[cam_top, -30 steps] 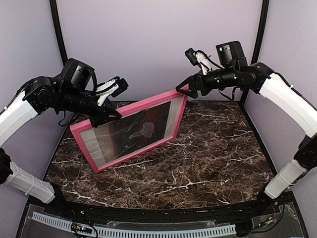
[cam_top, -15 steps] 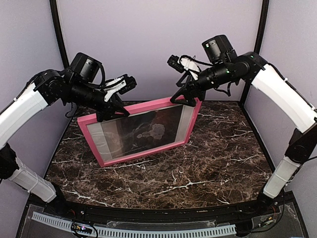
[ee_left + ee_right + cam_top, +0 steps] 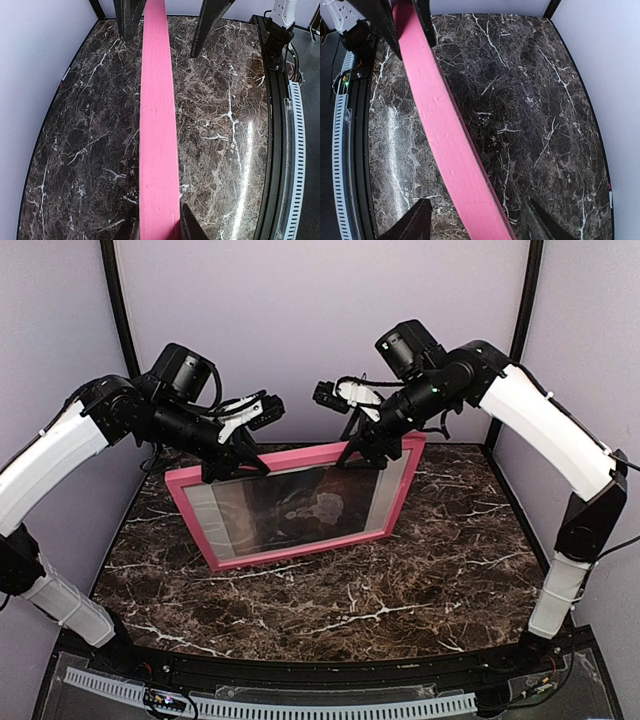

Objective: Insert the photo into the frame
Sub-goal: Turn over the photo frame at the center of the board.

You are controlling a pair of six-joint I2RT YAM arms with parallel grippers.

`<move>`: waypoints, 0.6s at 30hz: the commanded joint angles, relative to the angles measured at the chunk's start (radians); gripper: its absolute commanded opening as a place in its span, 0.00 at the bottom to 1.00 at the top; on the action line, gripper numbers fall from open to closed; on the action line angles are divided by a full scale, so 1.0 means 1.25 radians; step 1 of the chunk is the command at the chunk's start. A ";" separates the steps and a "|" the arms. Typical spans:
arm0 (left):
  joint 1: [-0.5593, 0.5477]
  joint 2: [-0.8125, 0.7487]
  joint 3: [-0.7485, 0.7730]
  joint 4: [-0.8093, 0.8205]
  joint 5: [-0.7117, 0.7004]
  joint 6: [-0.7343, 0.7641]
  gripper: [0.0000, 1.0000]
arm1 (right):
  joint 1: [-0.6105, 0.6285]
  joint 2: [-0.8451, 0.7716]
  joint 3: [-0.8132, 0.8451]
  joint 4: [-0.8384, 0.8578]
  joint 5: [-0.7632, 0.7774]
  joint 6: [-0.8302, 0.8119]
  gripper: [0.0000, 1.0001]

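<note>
I'm seeing the dark marble tabletop filling the lower half of the overhead view. The frame is held up tilted mid-picture, pink face toward the camera, and its lower edge is clear of the marble. The photo is sitting inside it: dark scene, pale figure at centre.

The left end effector, at the upper left of the frame, is pinching the top rail narrow, with fingers touching both sides. The right end effector, at the upper right, is straddling the same rail wide. Its fingers are showing gaps either side, so it's gripping nothing.

Risks as I'm reading it:
- Only one pinch is carrying the frame, so a slip could let it pivot and drop flat.
- The right one closing off-centre could shove the rail and twist it.
- The back is hidden, so I can't tell if the photo is secured.
</note>
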 commanded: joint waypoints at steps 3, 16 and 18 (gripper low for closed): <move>0.004 -0.003 0.036 0.051 0.049 0.022 0.00 | 0.011 0.014 0.008 -0.016 0.034 0.007 0.49; 0.005 -0.022 0.001 0.071 0.038 0.016 0.00 | 0.017 0.039 0.015 -0.022 0.090 0.014 0.13; 0.006 -0.034 -0.019 0.094 0.020 0.008 0.06 | 0.016 0.036 0.012 -0.020 0.094 0.011 0.00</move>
